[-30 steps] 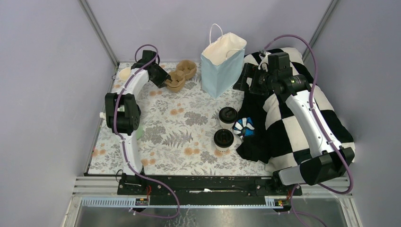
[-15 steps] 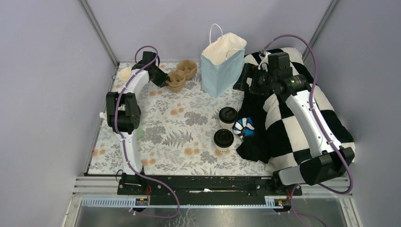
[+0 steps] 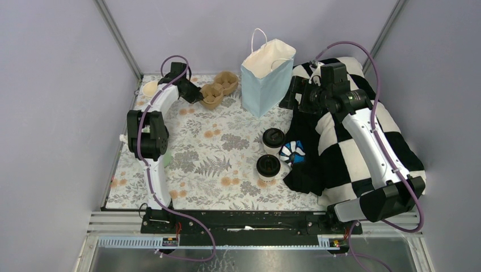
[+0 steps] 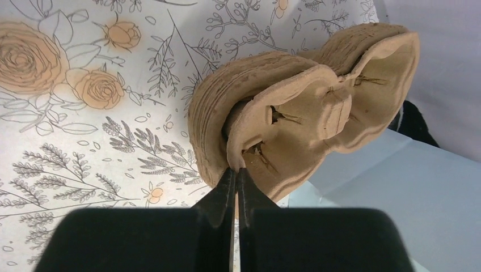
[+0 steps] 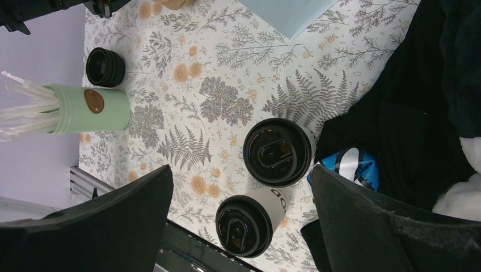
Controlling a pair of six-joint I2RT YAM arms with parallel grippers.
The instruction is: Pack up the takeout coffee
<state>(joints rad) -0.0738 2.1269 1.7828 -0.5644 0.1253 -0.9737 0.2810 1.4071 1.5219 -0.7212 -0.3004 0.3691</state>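
Two lidded coffee cups (image 3: 273,139) stand together right of centre, just beside the black cloth (image 3: 303,170), not yet packed. Step in hand, I judge: separating a carrier. Left gripper (image 4: 237,173) is pinched closed on the top pulp carrier (image 4: 295,113); right gripper (image 3: 289,95) hangs wide, empty, near the blue bag (image 3: 266,79). Next: lift it off the stack (image 4: 207,113) alone. Cup-side print unreadable.
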